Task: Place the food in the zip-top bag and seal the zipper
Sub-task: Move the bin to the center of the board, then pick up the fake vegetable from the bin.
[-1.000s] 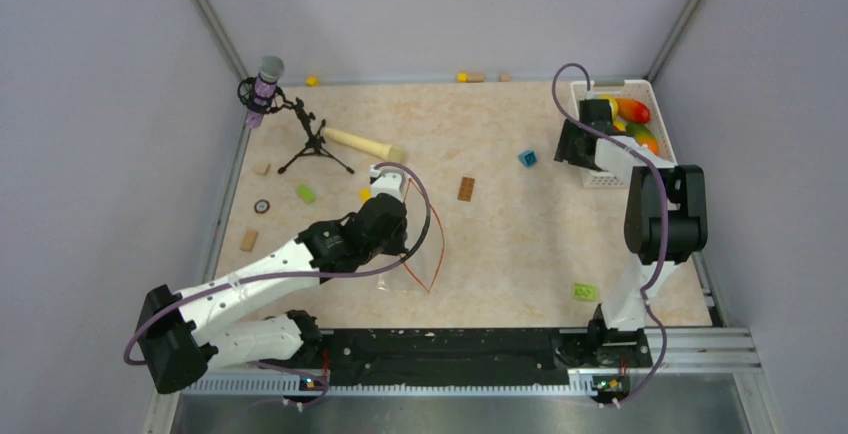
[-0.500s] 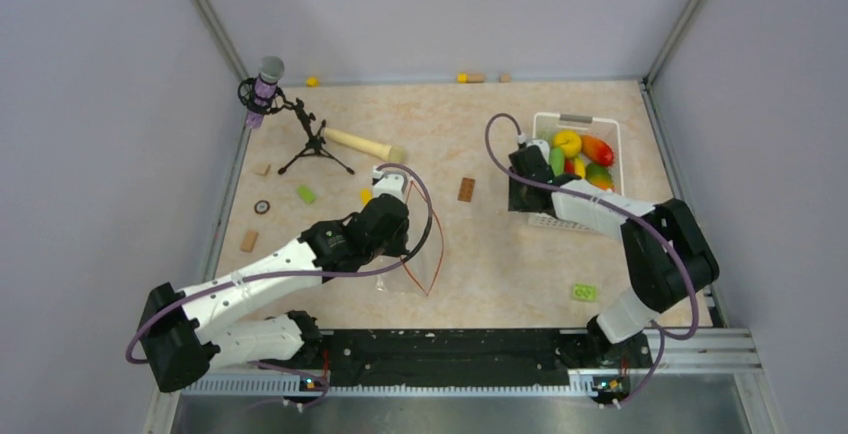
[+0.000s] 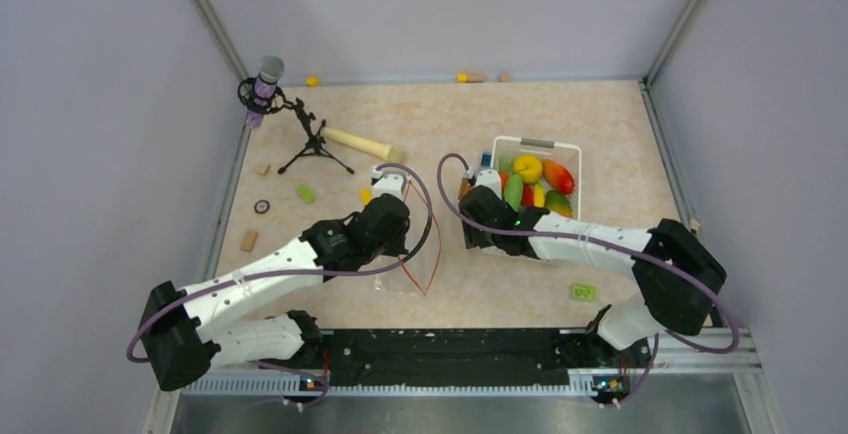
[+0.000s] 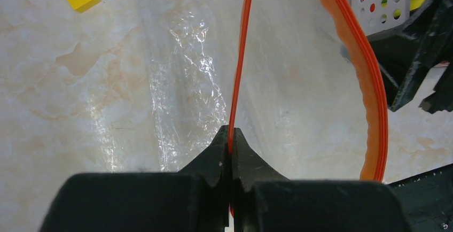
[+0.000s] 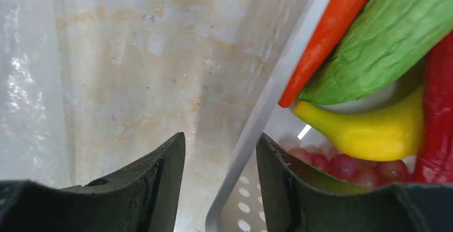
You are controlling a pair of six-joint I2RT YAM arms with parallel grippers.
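The clear zip-top bag (image 4: 181, 82) lies on the table, its mouth held open. My left gripper (image 4: 231, 136) is shut on one thin orange-red lip of the zipper (image 4: 243, 55). The other lip (image 4: 369, 98) bows out to the right. The food (image 3: 532, 182) lies in a white perforated basket (image 3: 537, 141) just right of the bag: green cucumber (image 5: 384, 34), yellow banana (image 5: 368, 130), red pepper (image 5: 440, 114) and an orange piece (image 5: 331, 29). My right gripper (image 5: 220, 136) is open and straddles the basket's rim (image 5: 267, 103), one finger inside and one outside.
A microphone on a tripod (image 3: 300, 134) and a wooden stick (image 3: 360, 142) stand at the back left. Small blocks lie scattered: yellow (image 3: 365, 194), green (image 3: 306, 193), brown (image 3: 249, 241), a green brick (image 3: 583, 292). Walls enclose the table.
My right arm has swept the basket of food from the back right corner to the middle, next to the bag. The left arm and the bag have stayed put.
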